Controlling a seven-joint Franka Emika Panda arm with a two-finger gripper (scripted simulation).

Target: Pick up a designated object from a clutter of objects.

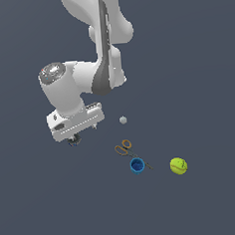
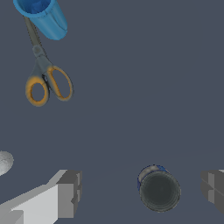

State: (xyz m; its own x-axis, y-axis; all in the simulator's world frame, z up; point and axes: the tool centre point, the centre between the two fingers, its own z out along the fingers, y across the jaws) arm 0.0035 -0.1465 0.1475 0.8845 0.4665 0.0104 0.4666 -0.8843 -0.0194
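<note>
The designated object, a short dark round can (image 2: 159, 189) with a bluish side, stands upright on the floor between my fingers. My gripper (image 2: 141, 190) is open, one finger (image 2: 70, 192) on one side of the can and the other finger (image 2: 214, 187) on the opposite side, neither touching it. In the exterior view the can (image 1: 74, 141) peeks out from under the white hand at the exterior view's left. The rest of the clutter of objects lies apart from it: orange-handled scissors (image 1: 124, 148), a bright blue cup (image 1: 137, 165) and a yellow-green ball (image 1: 178, 165).
A small pale grey sphere (image 1: 123, 120) rests apart from the scissors, and it shows at the wrist view's edge (image 2: 4, 162). The scissors (image 2: 46, 83) and blue cup (image 2: 43, 16) lie well away from the can. The floor is plain dark grey.
</note>
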